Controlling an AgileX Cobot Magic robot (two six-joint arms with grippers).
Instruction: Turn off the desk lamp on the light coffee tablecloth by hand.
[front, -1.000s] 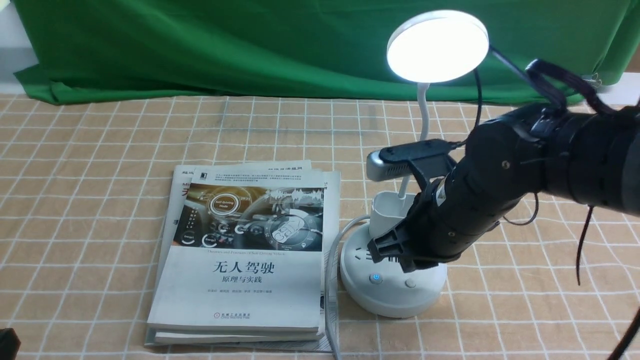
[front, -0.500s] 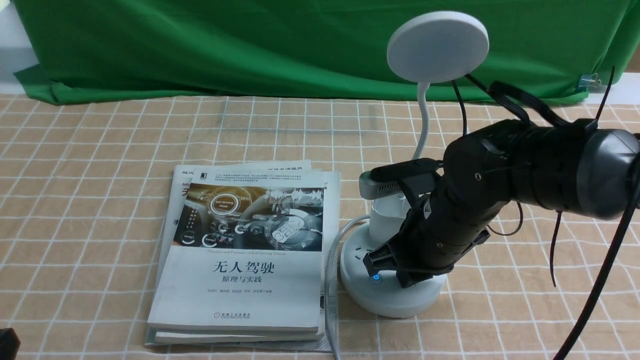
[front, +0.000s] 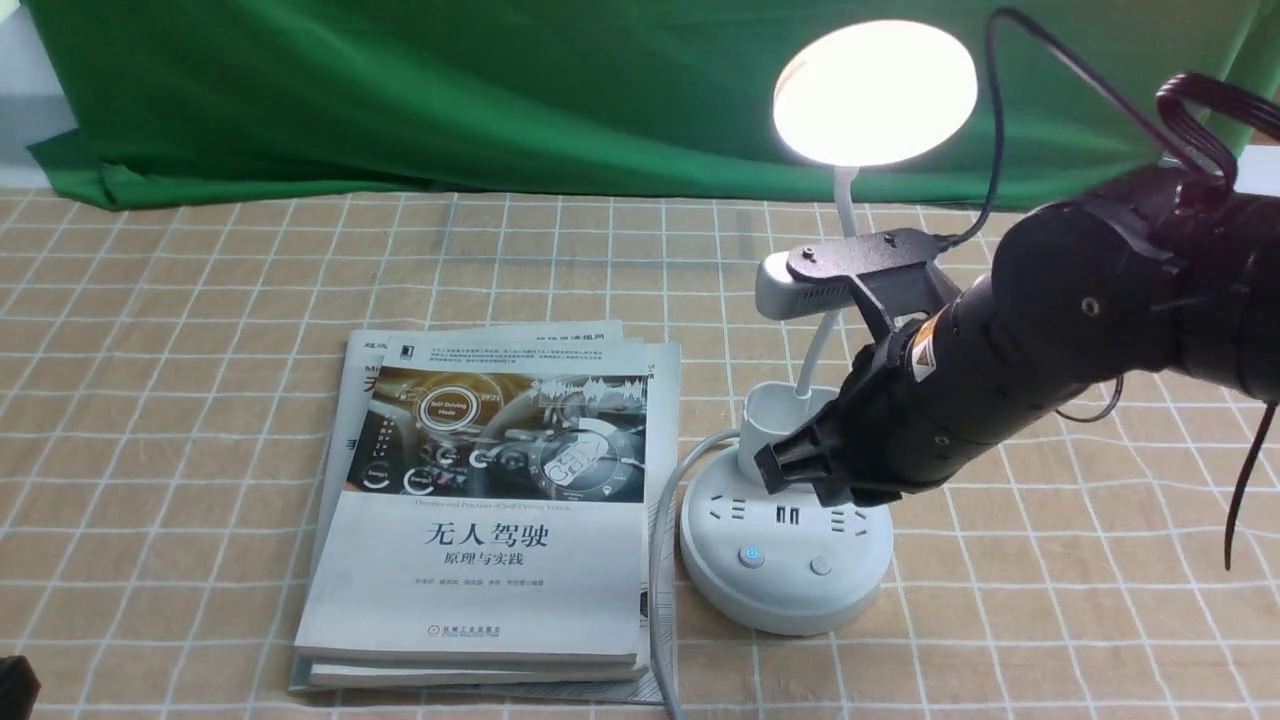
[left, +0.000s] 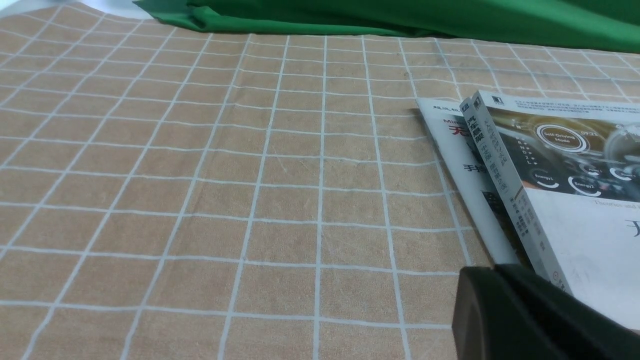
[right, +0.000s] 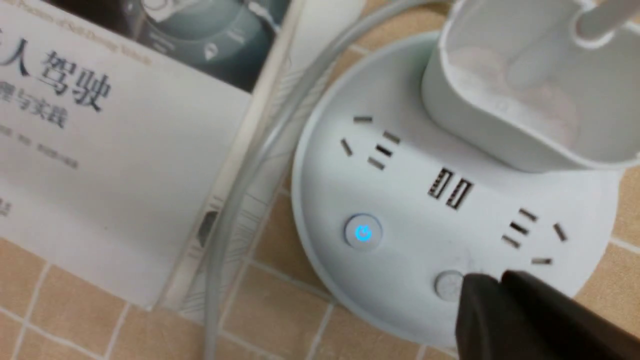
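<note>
The right claw (front: 795, 468), its two black fingers looking pressed together and holding nothing, is hovering just above the round base of the desk lamp (front: 785, 585), which is standing on the light coffee tablecloth (front: 200, 300). The lamp's disc head (front: 875, 92) is glowing warm white high above and beyond the claw. In the right wrist view the fingertips are hanging right beside the plain grey button (right: 448, 285), whether touching it cannot be told. The blue-lit power button (right: 363, 233) is shining a little farther off. The white pen cup (front: 775, 425) is sitting directly behind the claw. A stack of books (front: 490, 520) is lying to the claw's left, with a pale cable (front: 660, 520) running between books and base. A green backdrop cloth (front: 450, 90) is hanging far beyond the claw, spilling onto the gridded cloth. The left claw (left: 492, 280), apparently clenched and empty, is waiting well away at the books' other side.
</note>
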